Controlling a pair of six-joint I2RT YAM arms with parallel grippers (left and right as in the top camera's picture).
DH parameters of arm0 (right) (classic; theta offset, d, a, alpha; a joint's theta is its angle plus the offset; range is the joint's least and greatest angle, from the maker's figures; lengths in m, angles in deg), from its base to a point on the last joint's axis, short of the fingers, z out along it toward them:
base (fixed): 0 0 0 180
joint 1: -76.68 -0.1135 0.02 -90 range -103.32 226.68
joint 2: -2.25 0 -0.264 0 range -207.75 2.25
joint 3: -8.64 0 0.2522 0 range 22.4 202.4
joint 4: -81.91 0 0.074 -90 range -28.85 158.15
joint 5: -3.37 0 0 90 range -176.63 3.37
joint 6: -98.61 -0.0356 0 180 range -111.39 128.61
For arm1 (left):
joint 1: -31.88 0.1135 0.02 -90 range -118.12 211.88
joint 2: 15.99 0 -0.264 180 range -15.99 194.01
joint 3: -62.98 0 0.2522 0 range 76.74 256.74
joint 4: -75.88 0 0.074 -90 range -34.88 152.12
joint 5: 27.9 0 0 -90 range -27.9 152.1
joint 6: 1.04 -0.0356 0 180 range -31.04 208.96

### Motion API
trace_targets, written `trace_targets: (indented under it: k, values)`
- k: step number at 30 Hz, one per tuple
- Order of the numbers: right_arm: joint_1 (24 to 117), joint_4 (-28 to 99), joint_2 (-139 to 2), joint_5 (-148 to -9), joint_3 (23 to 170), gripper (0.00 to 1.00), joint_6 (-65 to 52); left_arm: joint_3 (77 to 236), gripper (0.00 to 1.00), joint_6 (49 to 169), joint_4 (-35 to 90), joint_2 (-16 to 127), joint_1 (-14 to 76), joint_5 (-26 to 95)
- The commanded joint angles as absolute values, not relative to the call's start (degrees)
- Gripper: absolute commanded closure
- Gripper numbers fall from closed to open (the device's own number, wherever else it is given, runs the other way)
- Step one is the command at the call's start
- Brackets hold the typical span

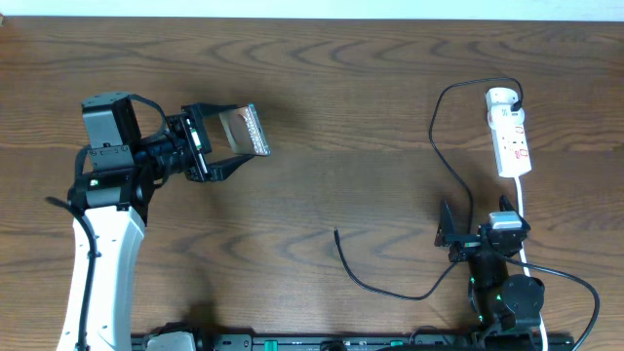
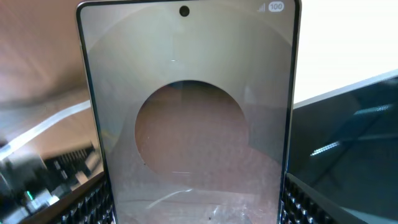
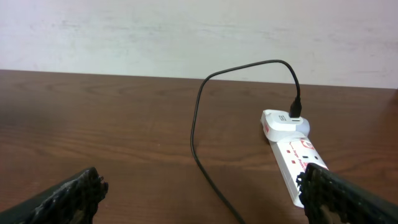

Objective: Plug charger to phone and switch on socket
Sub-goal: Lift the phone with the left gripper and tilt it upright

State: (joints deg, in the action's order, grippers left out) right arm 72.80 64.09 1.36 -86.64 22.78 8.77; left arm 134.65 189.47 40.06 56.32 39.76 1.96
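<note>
— Where's the phone (image 1: 241,130)?
— Up off the table (image 1: 322,58) on the left, glossy face tilted.
— And the charger (image 3: 192,127)?
— Black cable runs from the white socket (image 1: 512,141), plug end loose mid-table.

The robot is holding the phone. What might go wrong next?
The phone is glossy and the left gripper pinches only its edges, so it might slip. The charger is thin and its plug end lies flat on the table, apart from the open right gripper, so grabbing it may fail. Pulling that cable might drag the socket.
</note>
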Motion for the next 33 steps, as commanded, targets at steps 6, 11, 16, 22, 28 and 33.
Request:
trace_targets:
  k: [6,11,16,22,28,33]
  values:
    - [72.60,63.83,1.60,-87.12,22.74,0.01,7.81,136.55,0.93,153.34,40.45,56.24,39.82,13.98]
    - [72.60,63.83,1.60,-87.12,22.74,0.01,7.81,136.55,0.93,137.05,38.60,56.24,39.78,22.46]
    - [72.60,63.83,1.60,-87.12,22.74,0.01,7.81,136.55,0.93,132.00,31.58,56.24,39.65,37.58]
    - [72.60,63.83,1.60,-87.12,22.74,0.01,7.79,136.55,0.93,132.18,26.62,56.24,37.86,49.61]
    - [72.60,63.83,1.60,-87.12,22.74,0.01,7.79,136.55,0.93,133.67,26.16,56.24,36.39,51.25]
    - [72.60,63.83,1.60,-87.12,22.74,0.01,7.81,136.55,0.93,133.80,26.07,56.26,36.39,51.22]
